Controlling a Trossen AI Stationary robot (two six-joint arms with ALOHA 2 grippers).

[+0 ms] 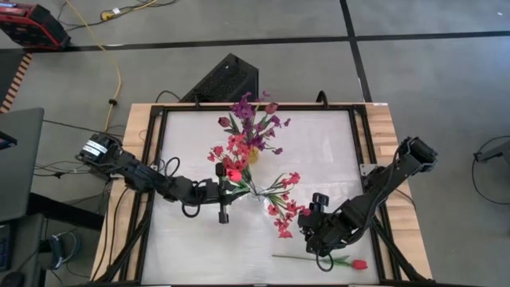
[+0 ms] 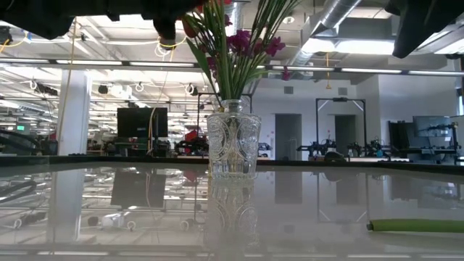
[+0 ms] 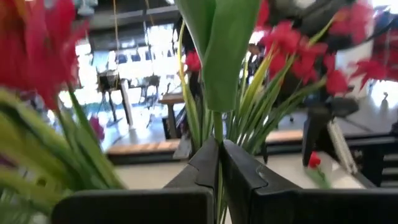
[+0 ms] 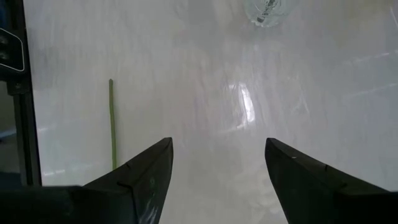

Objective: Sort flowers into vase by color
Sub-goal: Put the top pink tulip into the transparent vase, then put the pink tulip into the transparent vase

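Flowers [image 1: 253, 147] crowd the vase [image 2: 233, 147], where the left gripper [image 3: 219, 163], clamped on a green stem [image 3: 218, 134], could tip it; the right gripper [image 4: 217, 163] waits spread apart.

Ceiling strip lights are flooding the room evenly, and the white table [image 4: 205, 93] is throwing back streaky glare — mirror-like in the low view, reflecting the glass vase [image 2: 233, 141]. Close red blossoms [image 3: 37, 50] are blurring heavily — the background is staying soft.
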